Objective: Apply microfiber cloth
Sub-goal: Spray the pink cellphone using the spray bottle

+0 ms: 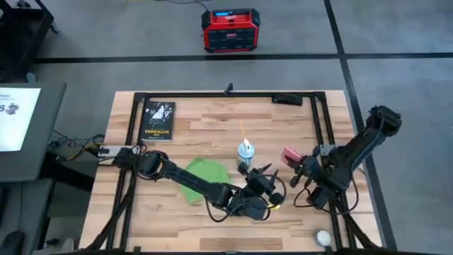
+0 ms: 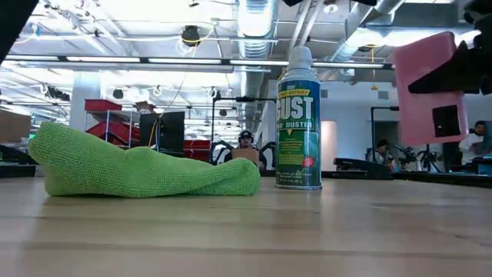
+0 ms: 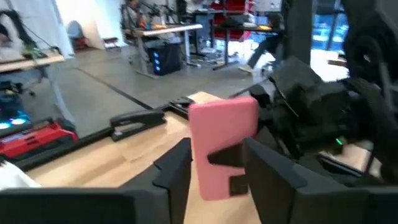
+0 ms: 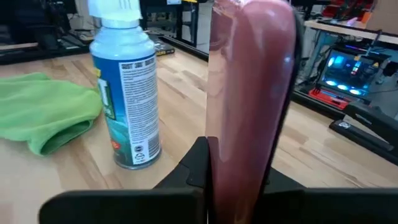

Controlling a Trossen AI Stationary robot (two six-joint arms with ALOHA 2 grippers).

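The right gripper clamps a flat pink-cased phone aloft, the open left gripper faces it empty, so fetching the crumpled lime-green microfiber cloth, lying beside the duster can, seems next

fuzzy microfiber cloth, glossy can, wood table

I read "DUST" in big white letters and a smaller "DUSTER" on the spray can; the book by my left shows "OUTLIERS" in yellow.
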